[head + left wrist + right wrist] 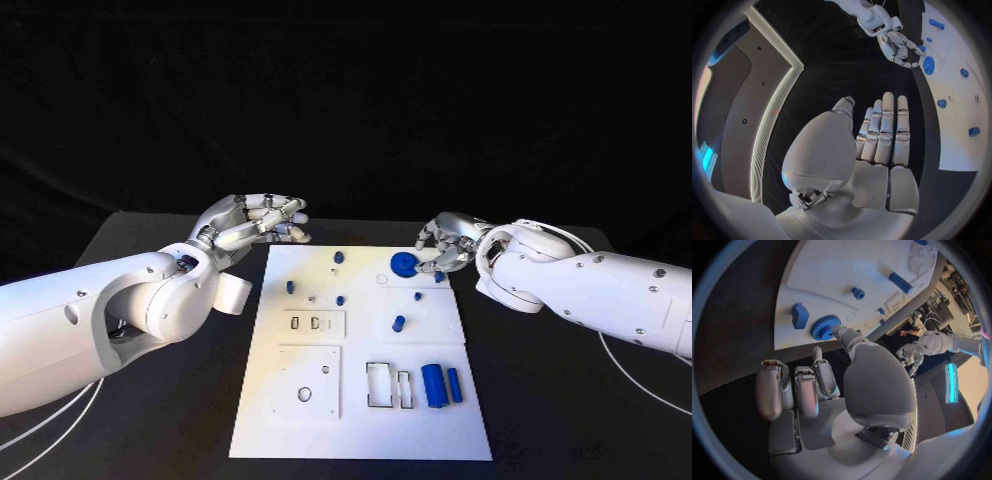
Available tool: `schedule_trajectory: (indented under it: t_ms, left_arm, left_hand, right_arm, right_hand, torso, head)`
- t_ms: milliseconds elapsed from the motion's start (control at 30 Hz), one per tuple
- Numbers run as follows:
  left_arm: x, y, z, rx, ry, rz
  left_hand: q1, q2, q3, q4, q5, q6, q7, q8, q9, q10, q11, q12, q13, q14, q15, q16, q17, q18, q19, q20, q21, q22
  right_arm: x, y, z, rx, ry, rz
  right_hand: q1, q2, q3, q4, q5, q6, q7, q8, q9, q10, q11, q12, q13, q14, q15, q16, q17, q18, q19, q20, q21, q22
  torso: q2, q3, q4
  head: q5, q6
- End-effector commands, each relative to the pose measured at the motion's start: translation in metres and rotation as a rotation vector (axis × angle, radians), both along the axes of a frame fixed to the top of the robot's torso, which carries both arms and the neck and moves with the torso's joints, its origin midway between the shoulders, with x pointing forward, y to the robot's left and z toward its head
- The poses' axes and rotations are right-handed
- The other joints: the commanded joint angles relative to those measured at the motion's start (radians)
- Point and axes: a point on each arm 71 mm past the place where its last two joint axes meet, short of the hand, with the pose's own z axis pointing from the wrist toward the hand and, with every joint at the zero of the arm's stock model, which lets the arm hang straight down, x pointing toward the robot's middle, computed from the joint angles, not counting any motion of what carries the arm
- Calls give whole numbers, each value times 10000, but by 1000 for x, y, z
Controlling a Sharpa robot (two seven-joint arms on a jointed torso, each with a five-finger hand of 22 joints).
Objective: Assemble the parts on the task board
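The white task board (361,400) lies in the middle of the black table. Several small blue parts stand on it, among them a peg (338,257) near the far edge and a peg (398,323) at mid-board. A round blue gear (404,263) lies at the board's far right. My right hand (450,245) hovers beside it, and its thumb (844,335) touches the gear (825,327) while its other fingers (770,390) stay apart from it. A blue block (799,316) sits next to the gear. My left hand (260,222) floats off the board's far left corner, fingers (882,130) partly curled, holding nothing.
Two blue cylinders (443,385) lie side by side near the board's front right, beside a rectangular slot frame (378,385). White sub-plates with holes (310,380) and slots (306,323) sit on the board's left half. Bare black table (173,240) surrounds the board.
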Motion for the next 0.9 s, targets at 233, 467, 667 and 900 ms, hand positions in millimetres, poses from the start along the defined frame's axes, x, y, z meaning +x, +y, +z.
schedule_trajectory:
  t_ms: [233, 467, 667, 900]
  left_arm:
    - [-2, -3, 0, -39, 81, -295]
    - [-2, -2, 0, -22, 109, -297]
    - [-2, -2, 0, -25, 128, -334]
    - [-2, -3, 0, -26, 153, -378]
  left_hand:
    - [-64, 8, 18, -31, -40, -86, -6, -48, 13, -34, 63, -76, 11, -51, 5, 38, 29, 119, 24, 21, -49, -17]
    - [-64, 8, 18, -31, -40, -86, -6, -48, 13, -34, 63, -76, 11, -51, 5, 38, 29, 119, 24, 21, -49, -17]
    - [-52, 21, 29, -34, -38, -89, -6, -52, 14, -38, 63, -84, 11, -58, 6, 38, 39, 119, 24, 22, -52, -20]
    - [-64, 26, 26, -26, -92, -94, 0, -58, 19, -39, 69, -100, 14, -74, 10, 38, 61, 118, 24, 25, -61, -27]
  right_arm:
    - [2, 5, -6, -41, 140, -108]
    - [2, 9, -6, 90, -16, -112]
    - [3, 14, -6, 103, 0, -29]
    - [5, 16, -7, -39, -24, 1]
  right_hand:
    - [126, -1, 0, 73, 49, -64, 65, -103, 10, 240, 5, 234, 436, 1060, 77, 35, 2624, -213, 144, -4, 146, 879]
    - [128, 18, -2, 113, 35, -59, 72, -131, 13, 371, 13, 387, 617, 1060, 85, 35, 2624, -224, 176, 2, 182, 926]
    - [128, 25, -5, 138, 26, -77, 80, -161, 8, 348, 19, 378, 596, 1060, 90, 35, 2624, -224, 180, 7, 184, 931]
    - [172, 53, 20, 143, 17, -85, 85, -186, 4, 364, 24, 406, 628, 1060, 96, 35, 2624, -234, 204, 12, 216, 972]
  torso:
    - [64, 16, 30]
    - [60, 20, 25]
    - [63, 21, 35]
    - [78, 22, 37]
  head:
    - [-84, -36]
    - [-42, -86]
    - [-39, -109]
    - [-11, -149]
